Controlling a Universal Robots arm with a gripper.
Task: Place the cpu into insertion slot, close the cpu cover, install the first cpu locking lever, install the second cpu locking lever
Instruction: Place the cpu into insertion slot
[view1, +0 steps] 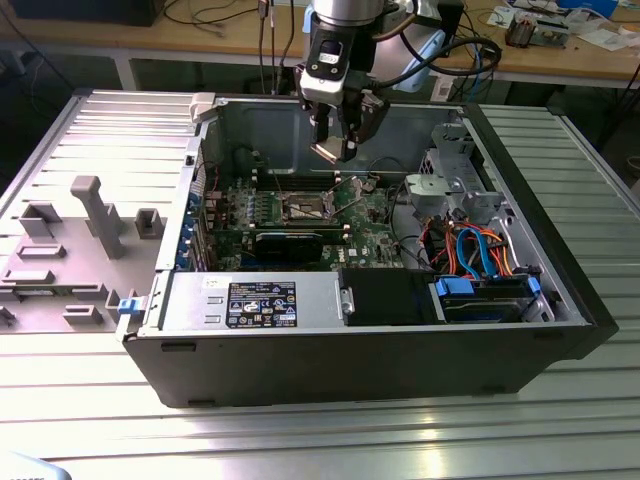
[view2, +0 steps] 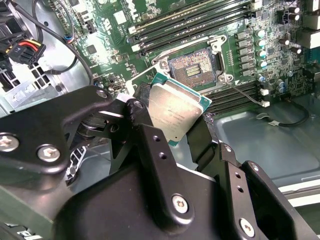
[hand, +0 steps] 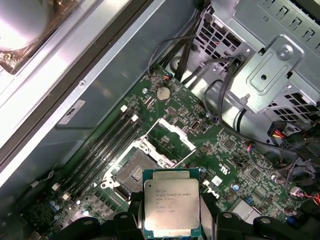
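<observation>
- Above the open computer case (view1: 350, 370), the gripper (view1: 338, 150) hung over the green board (view1: 365, 225), well clear of the slot (view1: 303, 210).
- Its black fingers (view2: 145, 135) were clamped on the cpu (view2: 175, 107), one on each of two opposite edges (the pale metal face was turned towards both wrist cameras).
- The cpu was in the air, apart from the board and tilted in the second wrist view, with the slot below and beyond it.
- In the first wrist view the cpu (hand: 171, 205) sat between the fingers, near the slot (hand: 132, 170) but not over it.
- The slot lay bare, its dark centre exposed inside the silvery rim.
- The cover (hand: 170, 135) stood swung open at one end of the slot, its square window showing the board behind.
- Long memory slots (hand: 105, 140) ran alongside the slot.
- A metal drive cage (view1: 455, 175) and a bundle of blue and orange cables (view1: 480, 250) filled the case towards the exterior view's right.
- The case rested on a ridged metal table (view1: 300, 440).
</observation>
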